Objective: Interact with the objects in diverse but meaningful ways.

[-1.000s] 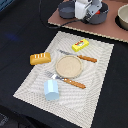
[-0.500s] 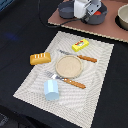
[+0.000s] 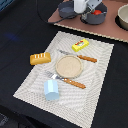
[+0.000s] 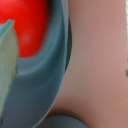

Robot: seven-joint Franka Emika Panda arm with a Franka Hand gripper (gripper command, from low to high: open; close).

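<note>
gripper (image 3: 86, 9) over grey pot (image 3: 94, 16) (red tomato (image 4: 22, 27) inside) — grip unclear.

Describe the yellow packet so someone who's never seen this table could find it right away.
Start at the pale woven placemat in the middle of the dark table. Near its far edge, just beyond the tan round plate and toward the exterior view's right, lies the yellow packet. It is flat, rectangular and bright yellow with a red mark, unlike the ridged golden-brown bread loaf across the plate.
</note>
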